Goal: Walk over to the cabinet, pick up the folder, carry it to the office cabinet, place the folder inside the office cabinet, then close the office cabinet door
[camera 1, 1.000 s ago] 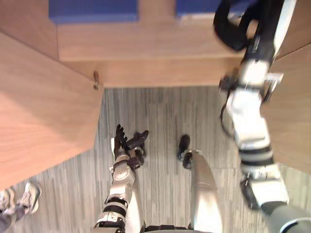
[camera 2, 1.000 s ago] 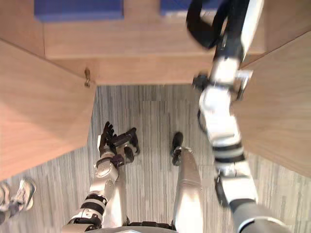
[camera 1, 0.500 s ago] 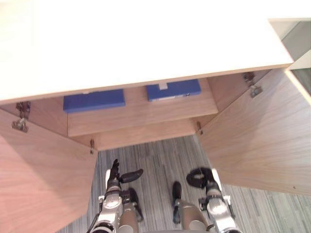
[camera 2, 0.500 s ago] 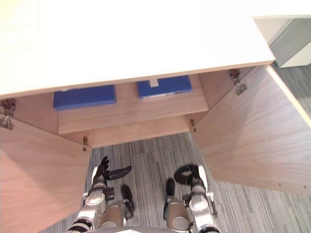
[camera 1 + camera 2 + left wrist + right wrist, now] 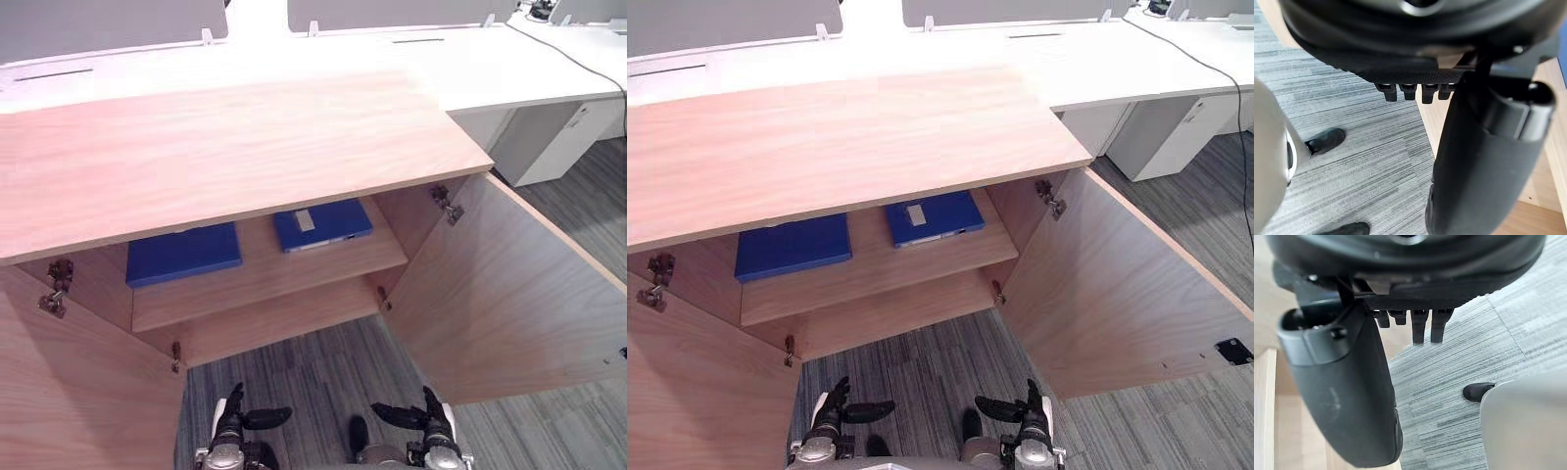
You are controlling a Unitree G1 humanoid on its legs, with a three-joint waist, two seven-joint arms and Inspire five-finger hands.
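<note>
My left hand [image 5: 232, 424] and my right hand [image 5: 434, 426] were both open. Their fingers were straight, their thumbs pointed at each other, and they held nothing. They hung low over the grey carpet [image 5: 304, 367]. The cabinet [image 5: 225, 157] stood ahead of them with its two doors wide open, the left door [image 5: 78, 392] just beside my left hand and the right door [image 5: 500, 294] just beside my right hand. I could see the shelf [image 5: 274, 279] between the doors. Two folders lay flat on it, well apart from my hands. The plain blue folder [image 5: 183, 253] lay ahead of my left hand. The labelled blue folder [image 5: 321, 224] lay ahead, between my hands. Past the cabinet stood one white desk [image 5: 470, 69].
</note>
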